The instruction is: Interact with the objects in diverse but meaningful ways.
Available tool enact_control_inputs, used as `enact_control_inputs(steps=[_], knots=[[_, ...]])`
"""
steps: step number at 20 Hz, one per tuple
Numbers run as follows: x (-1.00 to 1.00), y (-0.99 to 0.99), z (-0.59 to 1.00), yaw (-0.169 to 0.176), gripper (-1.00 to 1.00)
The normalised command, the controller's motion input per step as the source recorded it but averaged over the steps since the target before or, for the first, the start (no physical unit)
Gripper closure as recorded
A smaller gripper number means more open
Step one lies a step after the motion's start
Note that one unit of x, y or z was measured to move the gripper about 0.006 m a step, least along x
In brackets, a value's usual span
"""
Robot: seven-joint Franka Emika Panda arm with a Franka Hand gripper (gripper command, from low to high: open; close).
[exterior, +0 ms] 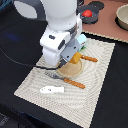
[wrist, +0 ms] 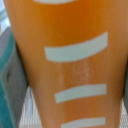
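The gripper (exterior: 70, 58) hangs low over the round tan plate (exterior: 70, 71), and a golden bread loaf (exterior: 76, 58) shows right under it; the jaws are clamped on the loaf. In the wrist view the bread loaf (wrist: 70, 65) fills nearly the whole picture, orange with pale stripes across it. A flat white fish-shaped piece (exterior: 52, 89) lies on the woven placemat (exterior: 95, 95), near the plate toward the exterior view's lower left. A red tomato (exterior: 89, 14) sits well beyond the plate, off the placemat. An orange-handled fork (exterior: 65, 80) lies touching the plate's near edge.
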Motion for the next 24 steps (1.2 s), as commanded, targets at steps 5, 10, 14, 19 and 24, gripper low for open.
enact_control_inputs(steps=[5, 10, 14, 19, 24], knots=[[0.29, 0.03, -0.18, 0.0, 1.0], [-0.11, 0.17, -0.03, 0.006, 1.0], [-0.05, 0.07, -0.02, 0.0, 1.0], [0.17, 0.14, 0.25, 0.0, -1.0], [0.13, 0.17, 0.34, 0.0, -1.0]])
